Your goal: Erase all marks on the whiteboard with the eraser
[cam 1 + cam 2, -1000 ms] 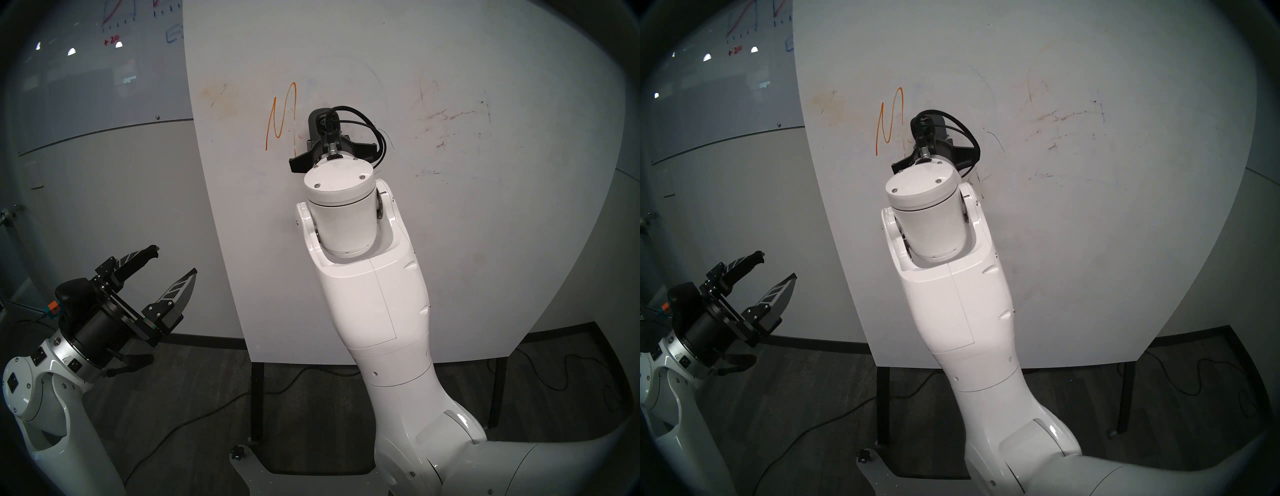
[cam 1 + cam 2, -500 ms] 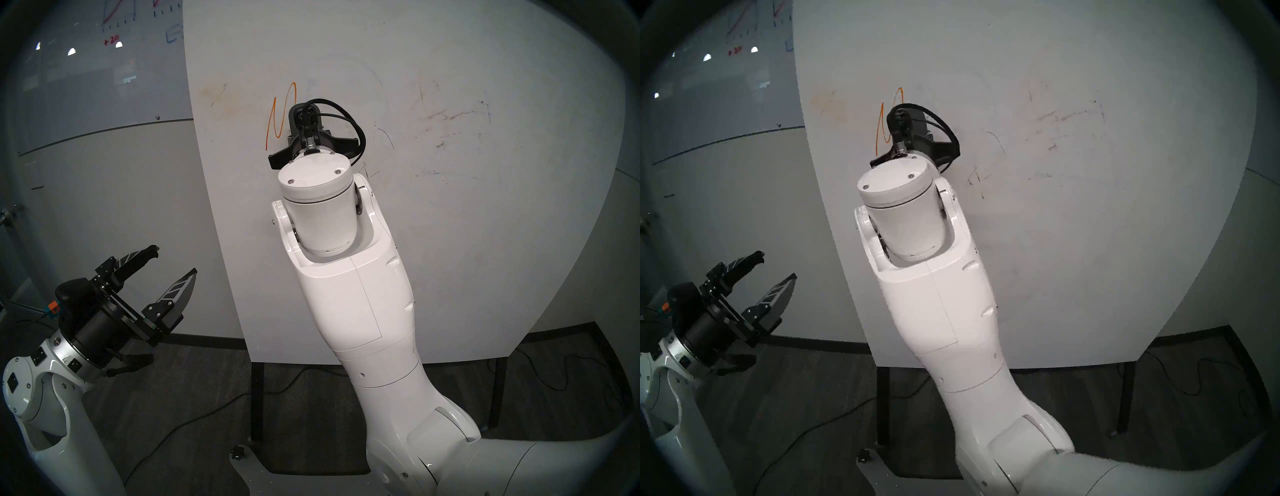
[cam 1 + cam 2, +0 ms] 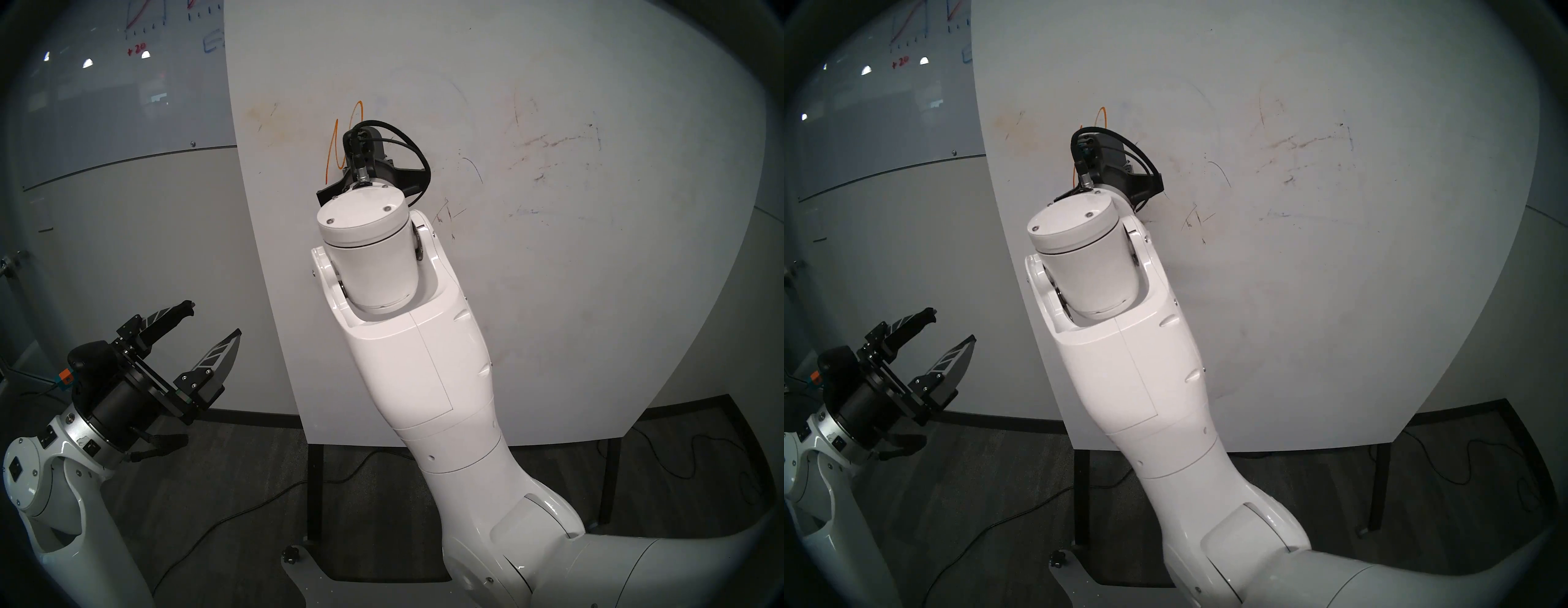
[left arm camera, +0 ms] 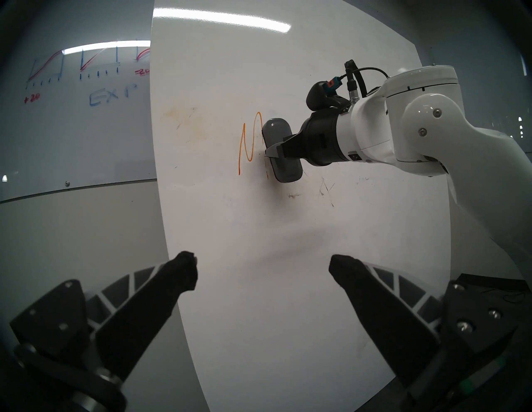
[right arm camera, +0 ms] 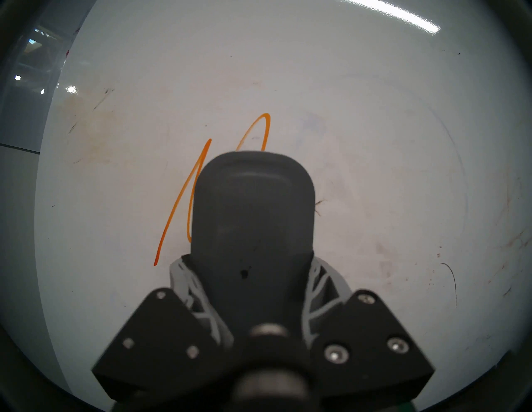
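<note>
The whiteboard (image 3: 530,297) stands upright in front of me. An orange zigzag mark (image 3: 332,153) sits at its upper left; it also shows in the left wrist view (image 4: 244,143) and the right wrist view (image 5: 178,207). My right gripper (image 4: 280,152) is shut on the dark grey eraser (image 4: 276,129), which is pressed flat on the board and covers the mark's right part (image 5: 253,207). Dark scratchy strokes (image 3: 445,212) and brownish smudges (image 3: 271,127) (image 3: 555,144) lie around it. My left gripper (image 3: 214,318) is open and empty, low and left of the board.
A glossy glass board (image 3: 127,85) with red and blue drawings hangs on the wall to the left. The whiteboard's black legs (image 3: 315,488) and loose cables (image 3: 237,516) are on the dark floor below.
My right arm has slid the eraser leftward along the board, onto the orange mark's right strokes. More dark scratchy strokes show to its right. The left arm has not moved.
</note>
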Robot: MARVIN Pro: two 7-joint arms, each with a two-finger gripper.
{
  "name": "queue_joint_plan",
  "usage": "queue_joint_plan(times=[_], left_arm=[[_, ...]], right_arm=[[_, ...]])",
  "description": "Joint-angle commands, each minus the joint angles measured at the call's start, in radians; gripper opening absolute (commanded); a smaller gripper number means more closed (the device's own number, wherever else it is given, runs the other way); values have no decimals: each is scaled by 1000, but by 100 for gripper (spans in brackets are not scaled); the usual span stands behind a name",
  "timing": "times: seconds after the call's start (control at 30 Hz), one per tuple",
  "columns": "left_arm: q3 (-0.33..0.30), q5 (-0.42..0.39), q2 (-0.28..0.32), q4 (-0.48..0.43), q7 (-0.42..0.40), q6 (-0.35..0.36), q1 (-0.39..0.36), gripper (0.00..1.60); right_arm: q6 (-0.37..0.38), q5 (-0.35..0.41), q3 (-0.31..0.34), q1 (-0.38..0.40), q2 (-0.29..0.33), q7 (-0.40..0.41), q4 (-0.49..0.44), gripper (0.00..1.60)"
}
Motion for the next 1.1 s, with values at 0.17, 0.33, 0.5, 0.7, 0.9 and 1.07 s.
queue_joint_plan(times=[0.17, 0.33, 0.5, 0.7, 0.9, 1.07], left_arm=[[2, -9, 2, -19, 2, 3, 1, 160], [3, -9, 2, -19, 2, 3, 1, 160], [3, -9, 2, -19, 2, 3, 1, 160], [3, -9, 2, -19, 2, 3, 1, 160], [3, -9, 2, -19, 2, 3, 1, 160], [3, -9, 2, -19, 2, 3, 1, 160]], right_arm=[[-6, -9, -33, 70, -64, -49, 57, 0], [-8, -11, -38, 79, -73, -64, 76, 0], [-13, -12, -41, 87, -82, -81, 105, 0], [-23, -21, -37, 96, -84, -91, 136, 0], [-36, -25, -21, 131, -76, -86, 177, 0], [-45, -25, -11, 150, -73, -80, 197, 0]])
